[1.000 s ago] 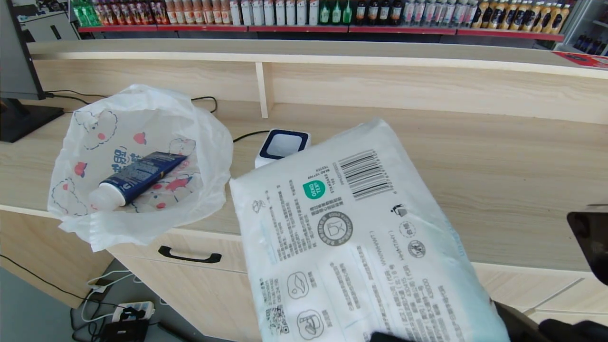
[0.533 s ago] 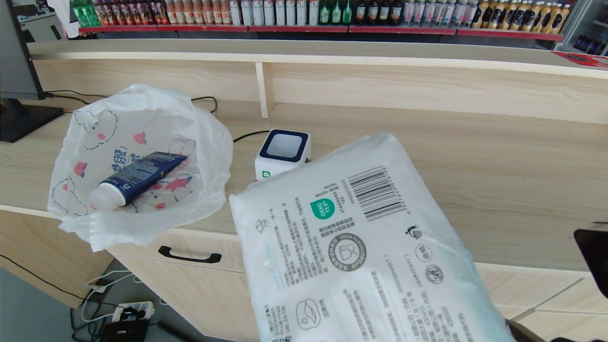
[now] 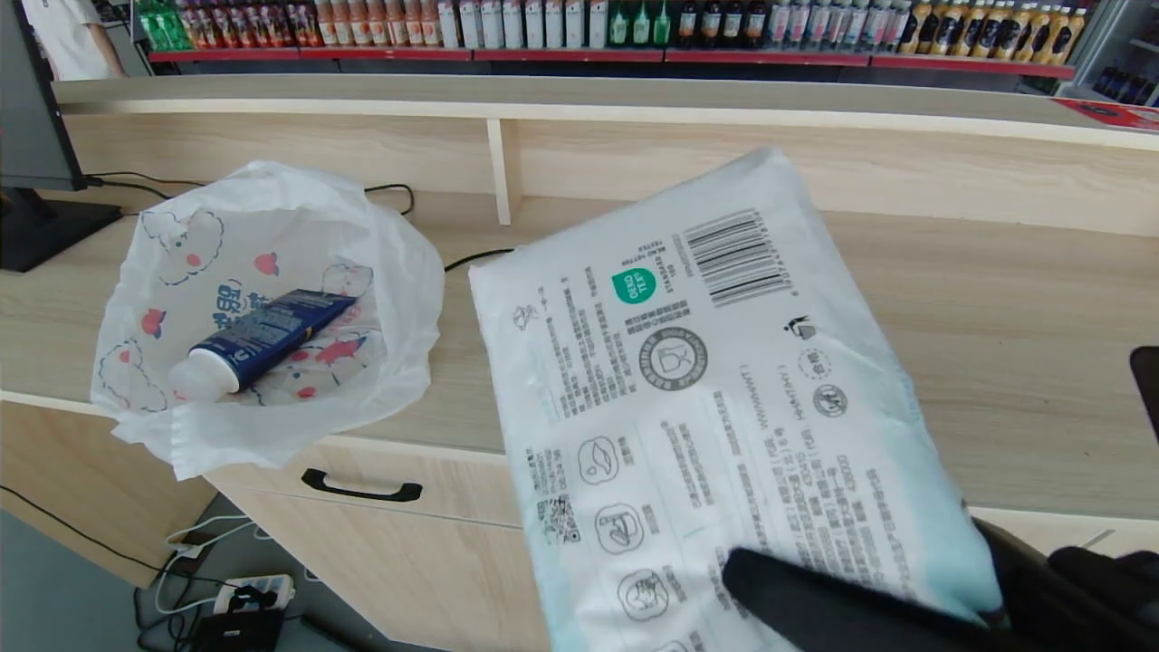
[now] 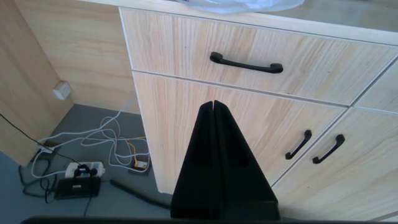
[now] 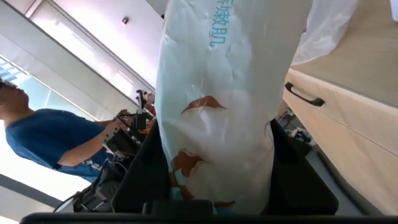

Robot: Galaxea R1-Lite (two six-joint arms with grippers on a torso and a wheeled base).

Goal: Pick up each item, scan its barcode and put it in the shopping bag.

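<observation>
A large white soft pack [image 3: 715, 389] is held tilted above the wooden counter [image 3: 996, 344], its barcode [image 3: 735, 255] facing up. My right gripper [image 3: 770, 589] is shut on the pack's near end; from the right wrist, its dark fingers [image 5: 146, 165] press on both sides of the pack [image 5: 217, 93]. The white shopping bag [image 3: 263, 308] lies open on the counter's left part with a dark blue tube [image 3: 258, 340] inside. My left gripper [image 4: 214, 112] is shut and empty, low in front of the drawers. The pack hides the scanner.
A monitor stand [image 3: 36, 226] is at the far left, and a black cable [image 3: 471, 258] runs along the counter. A raised back ledge [image 3: 579, 100] borders the counter. A drawer handle [image 3: 360, 486] and a floor power strip [image 3: 253, 593] lie below.
The pack first slid toward the near side, baring the scanner, then rose and moved away across the counter, covering the scanner. My right gripper's finger now shows on the pack's near end.
</observation>
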